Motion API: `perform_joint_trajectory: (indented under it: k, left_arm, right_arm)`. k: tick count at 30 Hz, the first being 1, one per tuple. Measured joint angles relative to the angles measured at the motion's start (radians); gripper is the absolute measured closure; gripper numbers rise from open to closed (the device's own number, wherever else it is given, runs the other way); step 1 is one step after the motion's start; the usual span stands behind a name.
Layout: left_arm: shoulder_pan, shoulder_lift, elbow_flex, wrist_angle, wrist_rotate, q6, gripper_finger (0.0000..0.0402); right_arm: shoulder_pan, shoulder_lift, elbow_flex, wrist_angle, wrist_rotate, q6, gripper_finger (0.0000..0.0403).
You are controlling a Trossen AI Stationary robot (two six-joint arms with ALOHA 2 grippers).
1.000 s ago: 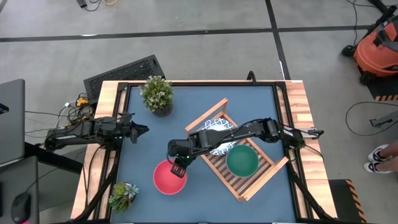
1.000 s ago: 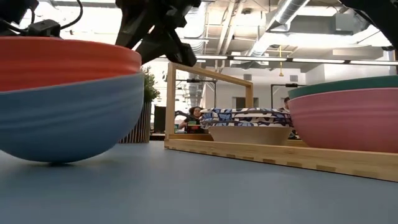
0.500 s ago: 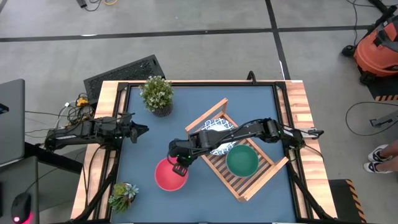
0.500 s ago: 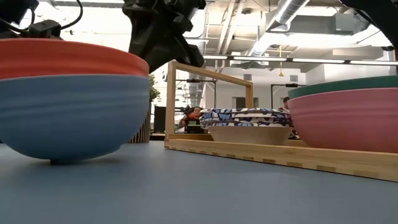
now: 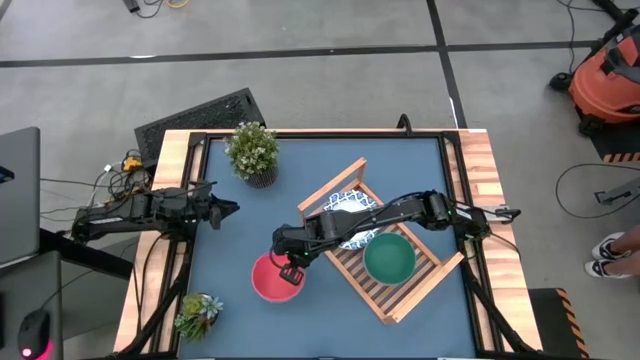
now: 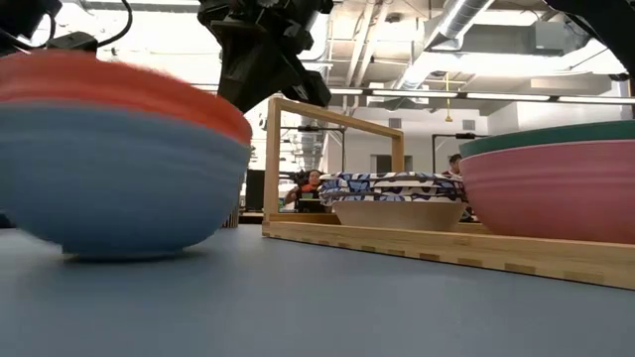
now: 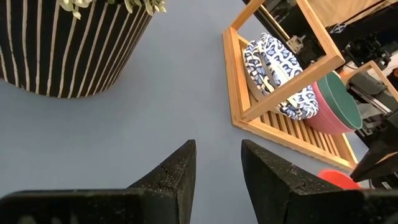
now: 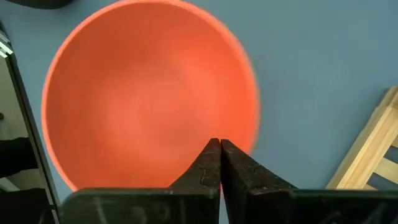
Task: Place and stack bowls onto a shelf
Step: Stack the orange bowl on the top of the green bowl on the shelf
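Note:
A red bowl sits nested in a light blue bowl on the blue table, just left of the light-wood shelf. The pair is tipped, its rim lower on the shelf's side. My right gripper is shut over the red bowl's inside, near the rim on the shelf's side. On the shelf, a green bowl sits in a pink bowl, beside white bowls with blue patterns. My left gripper waits open at the table's left. My right gripper comes from above, pointing down, with its fingers shut together. The tips hover above the red bowl close to the rim nearest the shelf. The nested bowls rest on the table, tipped down toward that side.
A tall potted plant in a striped pot stands at the far left. A small plant sits at the near left corner. The shelf lies askew on the table's right half, its upright frame near the bowls.
The nested red and blue bowls have slid a little toward the shelf and tipped, the rim dropping on the shelf's side. My right gripper has moved slightly the same way with them and has closed.

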Motion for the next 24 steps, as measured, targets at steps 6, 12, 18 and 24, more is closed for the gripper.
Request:
perform_joint_trajectory:
  k: [6, 12, 18, 24]
  left_arm:
    - [0.000, 0.000, 0.000, 0.000, 0.000, -0.007, 0.0289]
    - [0.000, 0.000, 0.000, 0.000, 0.000, -0.007, 0.0289]
    - [0.000, 0.000, 0.000, -0.001, 0.000, -0.007, 0.0289]
    - [0.000, 0.000, 0.000, -0.001, 0.000, 0.007, 0.0289]
  right_arm:
    - [0.000, 0.000, 0.000, 0.001, 0.000, 0.000, 0.0356]
    - [0.016, -0.002, 0.021, 0.126, -0.001, -0.082, 0.0337]
    - [0.095, -0.014, 0.068, 0.189, -0.029, -0.298, 0.0336]
    - [0.136, -0.008, 0.066, 0.186, -0.032, -0.460, 0.0336]
